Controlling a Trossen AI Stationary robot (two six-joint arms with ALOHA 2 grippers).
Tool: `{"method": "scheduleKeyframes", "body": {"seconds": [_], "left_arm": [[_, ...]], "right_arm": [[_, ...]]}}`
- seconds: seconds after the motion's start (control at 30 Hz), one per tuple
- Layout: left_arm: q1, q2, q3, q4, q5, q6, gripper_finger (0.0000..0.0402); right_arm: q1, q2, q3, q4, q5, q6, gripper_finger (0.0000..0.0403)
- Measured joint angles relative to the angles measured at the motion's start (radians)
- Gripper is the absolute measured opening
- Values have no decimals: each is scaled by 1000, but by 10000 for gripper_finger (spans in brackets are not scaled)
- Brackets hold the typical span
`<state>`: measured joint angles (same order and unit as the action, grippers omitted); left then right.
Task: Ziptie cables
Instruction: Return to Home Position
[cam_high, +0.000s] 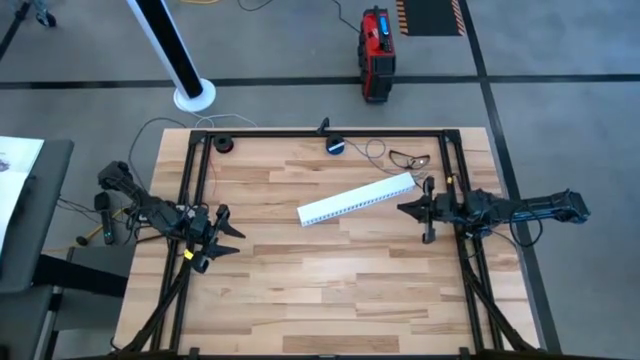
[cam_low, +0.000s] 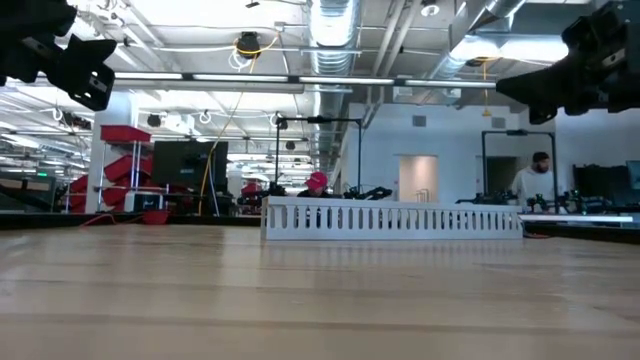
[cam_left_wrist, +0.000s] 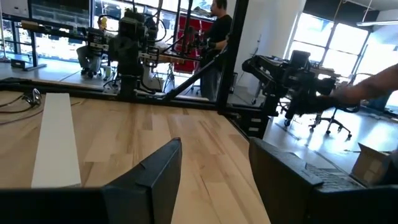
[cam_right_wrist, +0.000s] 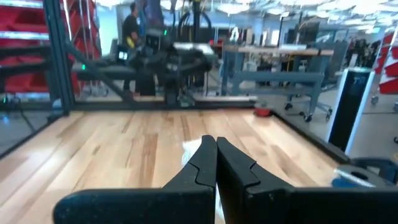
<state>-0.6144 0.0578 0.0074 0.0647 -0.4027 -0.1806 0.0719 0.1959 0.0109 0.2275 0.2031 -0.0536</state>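
Hovering raised over the table's (cam_high: 300, 300) 9 o'clock edge, the left gripper (cam_high: 226, 236) holds its fingers (cam_left_wrist: 163, 171) spread around nothing, while the right gripper (cam_high: 402, 208), up over the 3 o'clock edge, keeps its fingers (cam_right_wrist: 202, 163) pressed together and empty. Between them the white cable duct (cam_high: 355, 198) lies closed mid-table, slanting from 8 toward 2 o'clock, its 2 o'clock end near the right gripper; thin cables are in sight by that end and the 12 o'clock edge. A thin dark wire loop (cam_high: 410, 158) lies just beyond that end, and a small round blue-black device (cam_high: 335, 146) sits at the 12 o'clock edge.
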Motion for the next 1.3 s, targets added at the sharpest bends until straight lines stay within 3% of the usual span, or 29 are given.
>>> {"method": "scheduleKeyframes", "body": {"seconds": [0.53, 1.3], "left_arm": [[0, 0, 0, 0, -1, 0, 182], [0, 0, -1, 0, -1, 0, 182]], "right_arm": [[-2, 0, 1, -184, -1, 0, 0], [-2, 0, 2, -191, -2, 0, 0]]}}
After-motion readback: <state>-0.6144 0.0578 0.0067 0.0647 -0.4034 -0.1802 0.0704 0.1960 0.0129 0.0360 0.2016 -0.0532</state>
